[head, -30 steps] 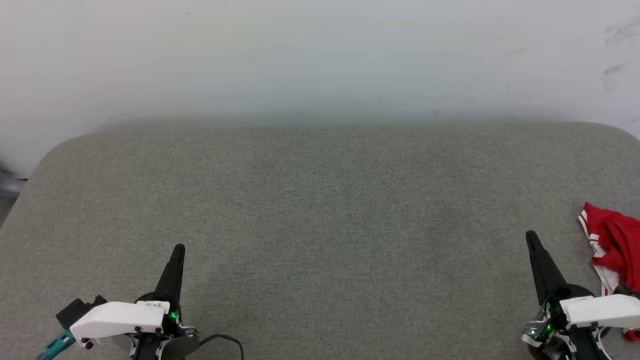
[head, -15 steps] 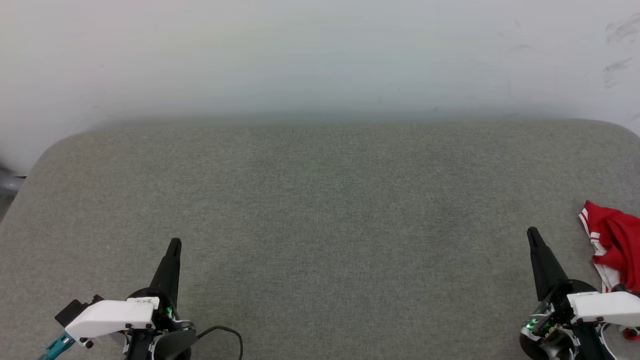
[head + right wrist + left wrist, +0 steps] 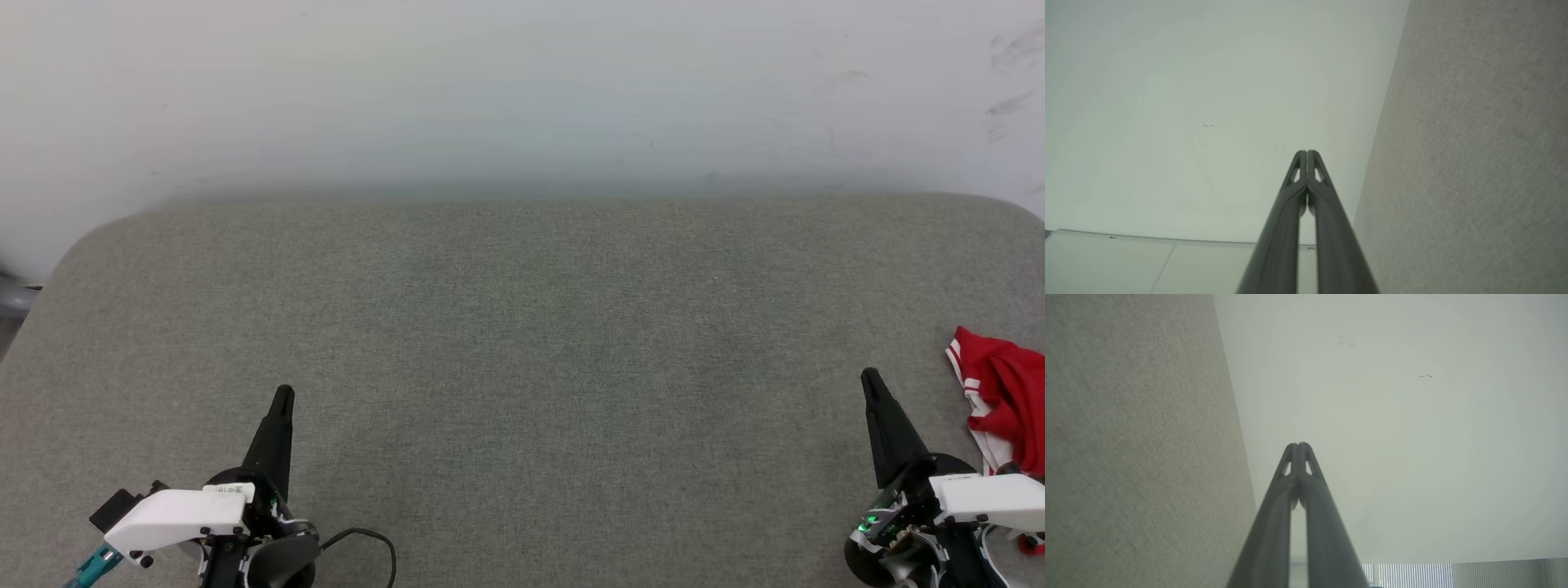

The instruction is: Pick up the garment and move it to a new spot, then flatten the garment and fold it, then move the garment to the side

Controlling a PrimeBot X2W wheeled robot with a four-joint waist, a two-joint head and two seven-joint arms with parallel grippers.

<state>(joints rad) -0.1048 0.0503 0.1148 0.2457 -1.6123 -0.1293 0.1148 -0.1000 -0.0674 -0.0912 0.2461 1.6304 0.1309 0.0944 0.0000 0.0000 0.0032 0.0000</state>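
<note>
Padding first: the big grey fabric-covered surface (image 3: 522, 343) takes up most of the head view, with a pale wall (image 3: 522, 90) behind it. Over at the far right edge of that surface sits the garment (image 3: 1008, 392), a bunched-up red heap with red-and-white stripe trim, partly cut off by the frame. It's just beside the right arm; can't tell if they touch. Right gripper (image 3: 869, 376) has its fingers pressed together with nothing between them. Same deal for the left gripper (image 3: 282, 394), closed tight and empty, well apart from the garment. A thin black cable (image 3: 384, 547) loops beside its base.
</note>
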